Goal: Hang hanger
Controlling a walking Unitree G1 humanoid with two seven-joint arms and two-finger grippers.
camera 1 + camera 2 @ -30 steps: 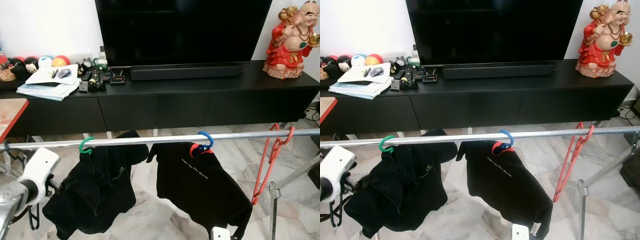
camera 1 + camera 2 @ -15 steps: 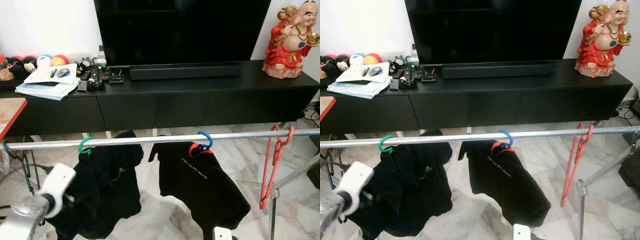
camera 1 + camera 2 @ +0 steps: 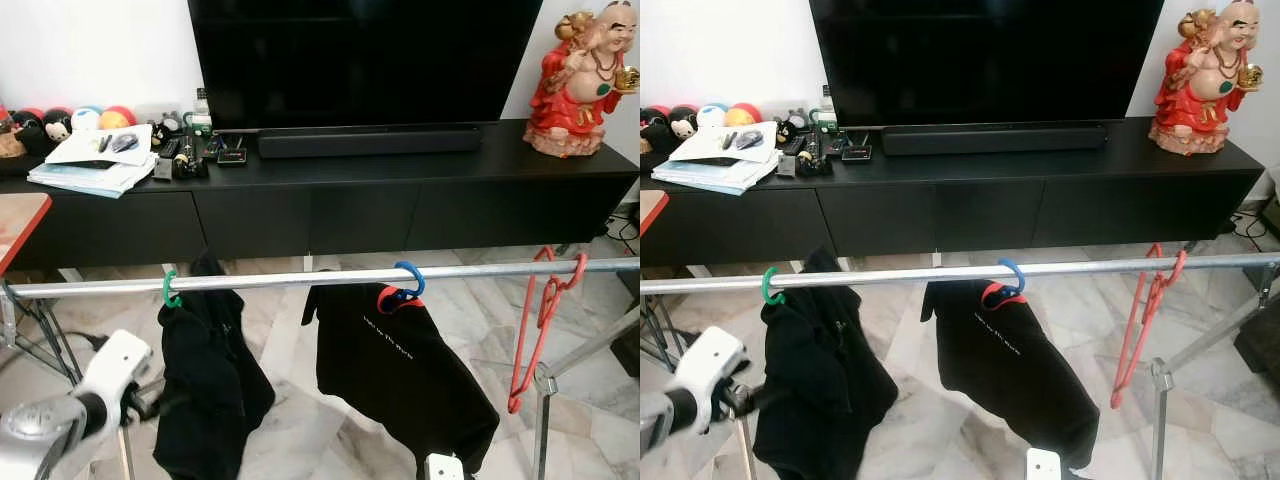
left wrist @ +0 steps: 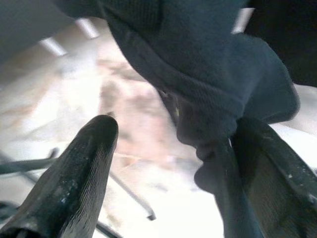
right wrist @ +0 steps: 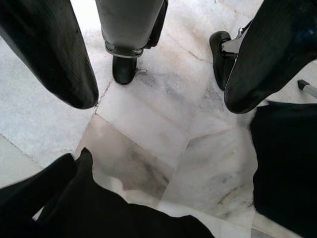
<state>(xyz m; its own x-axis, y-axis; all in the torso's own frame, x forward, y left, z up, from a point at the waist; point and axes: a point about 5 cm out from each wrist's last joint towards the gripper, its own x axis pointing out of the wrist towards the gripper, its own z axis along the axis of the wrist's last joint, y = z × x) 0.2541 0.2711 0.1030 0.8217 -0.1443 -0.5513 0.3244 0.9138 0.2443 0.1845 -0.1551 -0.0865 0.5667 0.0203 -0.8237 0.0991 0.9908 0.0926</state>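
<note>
Left hand (image 4: 168,163) open beside black garment (image 3: 210,400), shirt print (image 3: 392,338) unreadable

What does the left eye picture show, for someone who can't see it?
Two black shirts hang on a metal rail, with an empty red hanger at its right end. The left arm is low beside the left shirt; behind is a TV.

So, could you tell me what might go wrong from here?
1. The left gripper is open right against the left black garment; pulling away could snag the cloth and drag its green hanger along the rail.
2. That garment hangs bunched, so it might slip off.
3. The red hangers sit near the rail's right end and a jolt could shake them loose.
</note>
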